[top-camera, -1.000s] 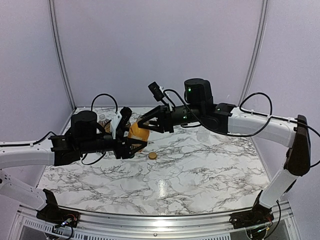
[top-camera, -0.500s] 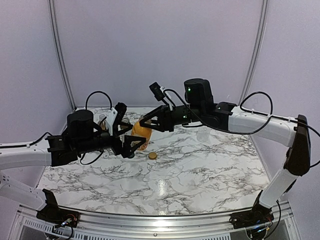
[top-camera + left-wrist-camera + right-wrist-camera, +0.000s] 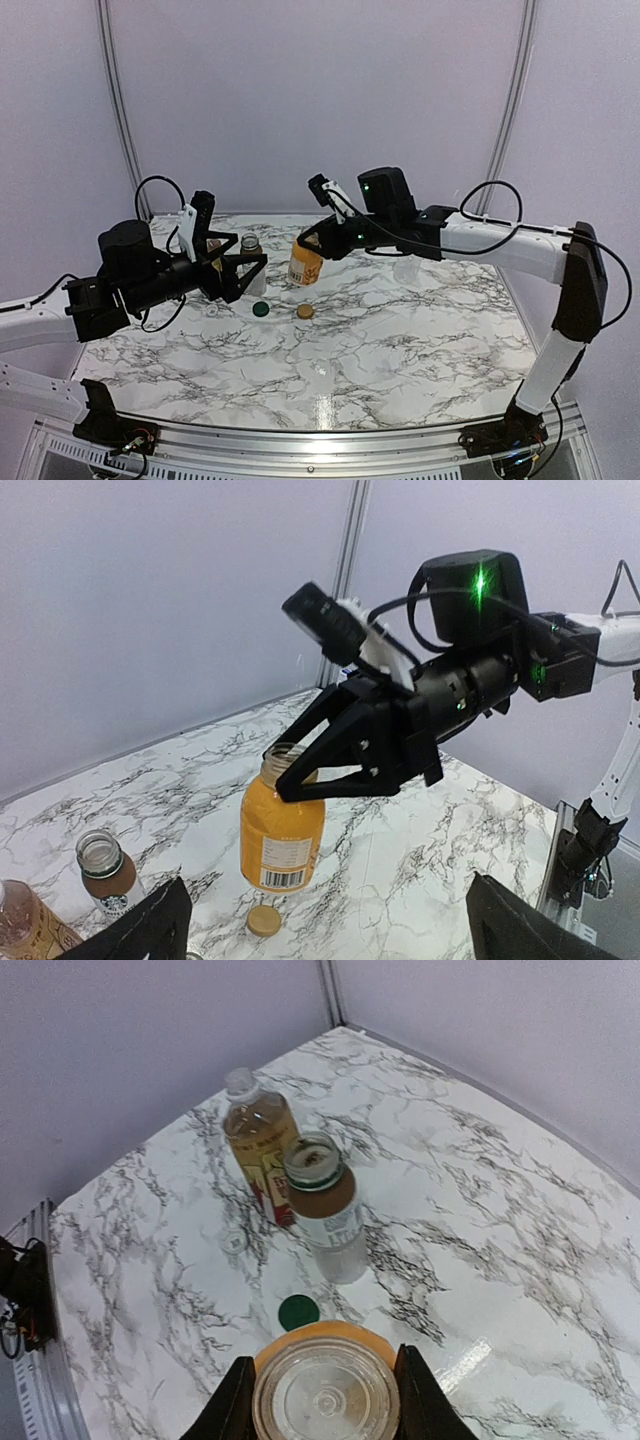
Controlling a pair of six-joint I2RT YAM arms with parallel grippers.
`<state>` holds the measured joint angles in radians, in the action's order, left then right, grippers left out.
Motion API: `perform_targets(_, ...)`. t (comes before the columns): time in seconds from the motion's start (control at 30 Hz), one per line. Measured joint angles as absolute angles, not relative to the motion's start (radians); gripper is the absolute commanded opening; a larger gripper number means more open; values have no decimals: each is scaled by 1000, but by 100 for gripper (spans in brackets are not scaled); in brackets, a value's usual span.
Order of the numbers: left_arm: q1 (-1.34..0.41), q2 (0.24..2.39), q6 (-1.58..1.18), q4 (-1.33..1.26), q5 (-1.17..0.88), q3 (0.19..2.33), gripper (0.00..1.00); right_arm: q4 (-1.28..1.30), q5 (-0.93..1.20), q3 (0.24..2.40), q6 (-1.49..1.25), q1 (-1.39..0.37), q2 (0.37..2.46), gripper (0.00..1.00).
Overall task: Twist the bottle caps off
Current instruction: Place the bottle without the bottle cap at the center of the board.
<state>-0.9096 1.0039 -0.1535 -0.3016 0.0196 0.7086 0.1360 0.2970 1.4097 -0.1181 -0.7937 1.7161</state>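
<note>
Found two loose caps on the marble table (image 3: 400, 350). Located the dark green round plastic cap (image 3: 298, 1312) just beyond the right gripper (image 3: 325, 1405), and the orange round plastic cap (image 3: 264, 920) directly below it. Noted a third small pale disc (image 3: 233, 1241) farther out; too small to confirm as a cap.

Found the orange plastic juice bottle (image 3: 282, 835) open-mouthed, upright and clamped at the neck between the right gripper's fingers. Its base is off the table. Judged the neck grip as a carrying hold.

Beyond that gripper, recorded a short clear plastic bottle with white label (image 3: 325, 1200), mouth open, touching or just in front of an amber tea bottle with red label (image 3: 258, 1135), apparently capped. Made out faintly a tall clear bottle (image 3: 405, 268) under the right arm.

Found the left gripper (image 3: 245, 277) spread wide and empty, facing the held bottle but apart from it.

Count: four bottles; two caps confirmed off, one doubtful.
</note>
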Motion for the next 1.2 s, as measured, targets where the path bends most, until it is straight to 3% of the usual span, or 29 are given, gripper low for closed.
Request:
perform_targets(0.23,-909,1000,-175,-271,65,709,99,136,125,1477,-86,-793,1889,0)
perform_targets(0.77,-909,994,-171,-255,99,709,99,105,26,1576,-50,-785,2104,5)
perform_targets(1.2,-909,993,-168,-255,106,709,99,35,17,1554,-43,-783,2113,24)
